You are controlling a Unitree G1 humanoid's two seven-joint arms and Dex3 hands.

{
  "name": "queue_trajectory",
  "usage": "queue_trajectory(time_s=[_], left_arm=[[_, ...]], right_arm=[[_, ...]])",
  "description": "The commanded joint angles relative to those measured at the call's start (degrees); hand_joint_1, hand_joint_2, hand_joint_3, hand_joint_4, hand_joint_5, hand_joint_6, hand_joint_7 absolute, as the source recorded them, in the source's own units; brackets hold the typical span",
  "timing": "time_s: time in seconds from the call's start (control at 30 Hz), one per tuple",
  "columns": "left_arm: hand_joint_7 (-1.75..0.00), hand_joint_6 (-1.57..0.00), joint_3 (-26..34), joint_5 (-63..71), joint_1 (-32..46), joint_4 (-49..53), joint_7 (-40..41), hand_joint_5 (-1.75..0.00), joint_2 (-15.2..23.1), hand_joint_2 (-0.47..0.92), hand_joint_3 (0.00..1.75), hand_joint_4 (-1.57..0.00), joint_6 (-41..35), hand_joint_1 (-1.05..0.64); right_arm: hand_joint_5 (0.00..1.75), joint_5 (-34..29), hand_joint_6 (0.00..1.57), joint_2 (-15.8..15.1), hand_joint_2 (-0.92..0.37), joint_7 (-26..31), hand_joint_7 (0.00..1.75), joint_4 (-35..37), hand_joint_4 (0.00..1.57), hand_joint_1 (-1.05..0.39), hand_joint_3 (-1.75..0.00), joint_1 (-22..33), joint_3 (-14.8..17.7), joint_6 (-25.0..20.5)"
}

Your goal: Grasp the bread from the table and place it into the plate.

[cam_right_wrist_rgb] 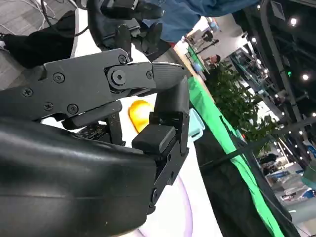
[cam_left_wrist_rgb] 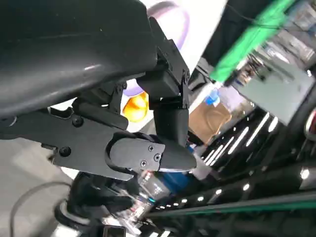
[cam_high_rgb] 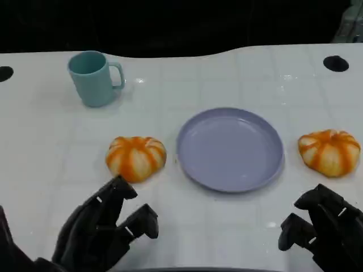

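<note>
Two round orange-and-white striped breads lie on the white table. One bread [cam_high_rgb: 136,157] is left of the lavender plate [cam_high_rgb: 229,148], the other bread [cam_high_rgb: 330,152] right of it. The plate holds nothing. My left hand [cam_high_rgb: 108,226] hovers just short of the left bread, fingers apart and holding nothing. My right hand [cam_high_rgb: 323,226] sits near the front edge, short of the right bread, also holding nothing. In the left wrist view a bread [cam_left_wrist_rgb: 136,106] shows past my fingers [cam_left_wrist_rgb: 168,118]. The right wrist view shows a bread [cam_right_wrist_rgb: 139,112] beyond my fingers [cam_right_wrist_rgb: 168,98].
A teal mug [cam_high_rgb: 93,78] stands at the back left, well behind the left bread. Two dark round holes [cam_high_rgb: 336,63] mark the table's far corners. The table's far edge borders a dark background.
</note>
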State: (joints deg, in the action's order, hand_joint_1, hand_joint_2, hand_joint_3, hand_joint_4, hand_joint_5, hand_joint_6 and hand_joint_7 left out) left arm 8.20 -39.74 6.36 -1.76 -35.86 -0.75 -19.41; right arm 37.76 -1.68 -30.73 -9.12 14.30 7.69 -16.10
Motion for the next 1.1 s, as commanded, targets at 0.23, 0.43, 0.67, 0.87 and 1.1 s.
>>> queue_trajectory(time_s=[0.23,0.43,0.67,0.87,1.1], left_arm=[[-0.98,-0.52,-2.6,12.1,-0.6,-0.2,-2.7,-1.47,1.8,0.92,0.24,-0.43,21.0,-0.67],[-0.77,-0.50,-3.7,21.1,-3.5,-0.9,-0.4,-1.23,5.6,0.92,0.22,-0.43,29.3,-0.67],[-0.42,-0.43,-5.7,37.9,-7.4,0.5,4.8,-0.92,11.9,0.92,0.08,-0.27,42.3,-0.60],[-0.11,-0.43,-6.8,48.3,-9.8,2.5,9.8,-0.60,16.7,0.92,0.02,-0.20,49.8,-0.57],[-0.01,-0.34,-8.3,59.8,-12.0,0.4,14.9,-0.43,21.7,0.89,0.00,-0.13,51.8,-0.56]], right_arm=[[1.59,-0.1,0.72,0.3,-0.92,0.4,1.07,-0.9,0.64,-0.54,-0.25,0.3,-0.1,0.8],[1.59,-0.1,0.71,0.4,-0.92,0.3,1.09,-0.6,0.64,-0.54,-0.26,0.1,-0.1,0.9],[1.59,-0.3,0.70,0.7,-0.92,0.7,1.10,-1.1,0.64,-0.54,-0.26,0.4,-0.5,1.0],[1.59,-0.5,0.70,0.9,-0.92,1.0,1.11,-1.5,0.63,-0.54,-0.27,0.7,-0.9,1.0],[1.60,0.1,0.71,1.1,-0.92,1.7,1.11,-2.0,0.63,-0.55,-0.26,0.8,-1.0,0.3]])
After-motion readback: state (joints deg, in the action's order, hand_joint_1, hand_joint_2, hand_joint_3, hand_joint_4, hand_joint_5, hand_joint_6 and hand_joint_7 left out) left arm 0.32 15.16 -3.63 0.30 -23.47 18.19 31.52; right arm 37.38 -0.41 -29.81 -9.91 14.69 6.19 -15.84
